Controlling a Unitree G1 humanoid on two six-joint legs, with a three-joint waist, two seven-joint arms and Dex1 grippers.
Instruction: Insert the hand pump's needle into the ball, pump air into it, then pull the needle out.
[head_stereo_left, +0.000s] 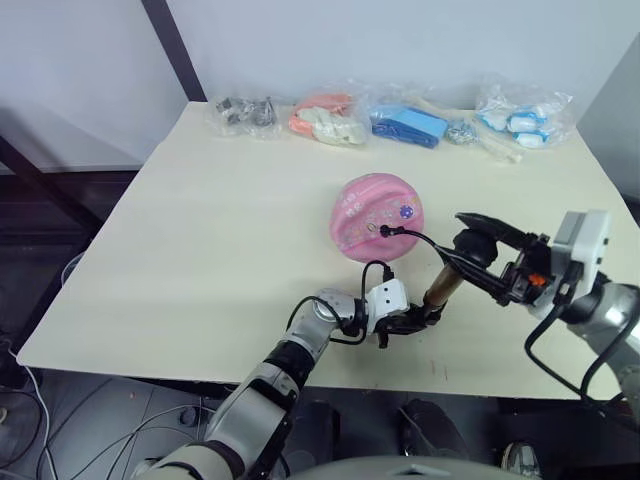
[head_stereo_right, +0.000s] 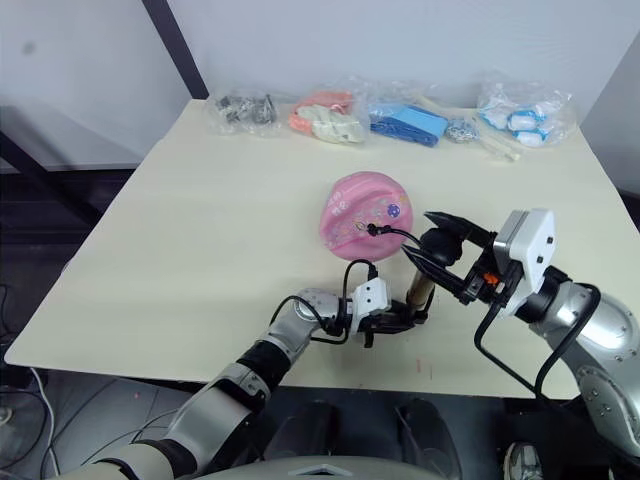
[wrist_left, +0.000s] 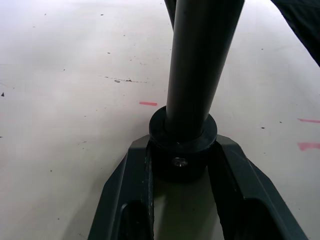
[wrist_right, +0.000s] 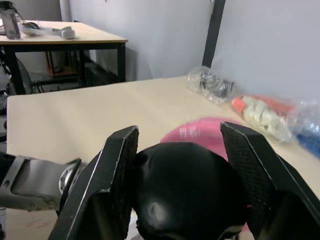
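Observation:
The pink ball lies sagging near the middle of the table. The needle fitting sits in the ball's near side, and the thin black hose runs from it to the hand pump. The pump stands tilted at the table's front, gold barrel between black ends. My left gripper is shut on the pump's black bottom cap, close to the tabletop. My right gripper is shut on the pump's round black handle at the top.
Along the table's far edge lie several clear bags: dark metal parts, orange and white items, blue items and white-blue items. The table's front edge runs just behind my left gripper. Another table stands in the background.

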